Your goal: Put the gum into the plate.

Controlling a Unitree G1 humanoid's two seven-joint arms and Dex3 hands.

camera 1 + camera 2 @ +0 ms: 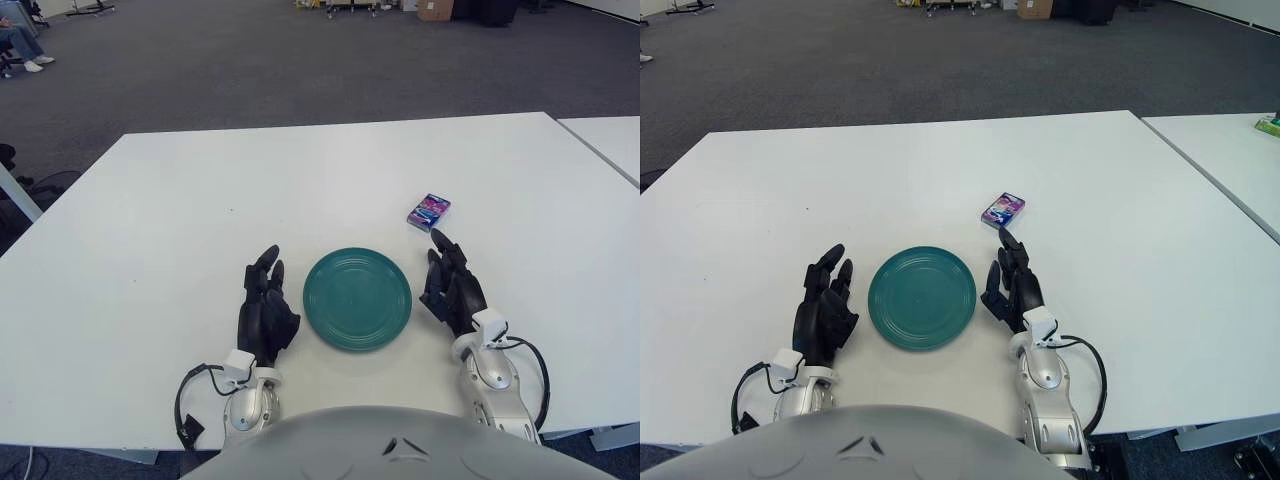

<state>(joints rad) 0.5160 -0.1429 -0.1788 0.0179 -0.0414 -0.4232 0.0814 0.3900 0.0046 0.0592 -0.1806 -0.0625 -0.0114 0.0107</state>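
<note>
Gum (429, 212) pack looks light, stiff; right hand (452, 285), fingers apart, sits near it, should pinch its long sides, plate (357, 298) empty.

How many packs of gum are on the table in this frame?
1. The gum pack lies on the white table, beyond and to the right of the green plate, just ahead of the right hand. Nothing seems to hide another.

Gum (429, 212) beyond right hand (452, 285), beside plate (357, 298)
</note>
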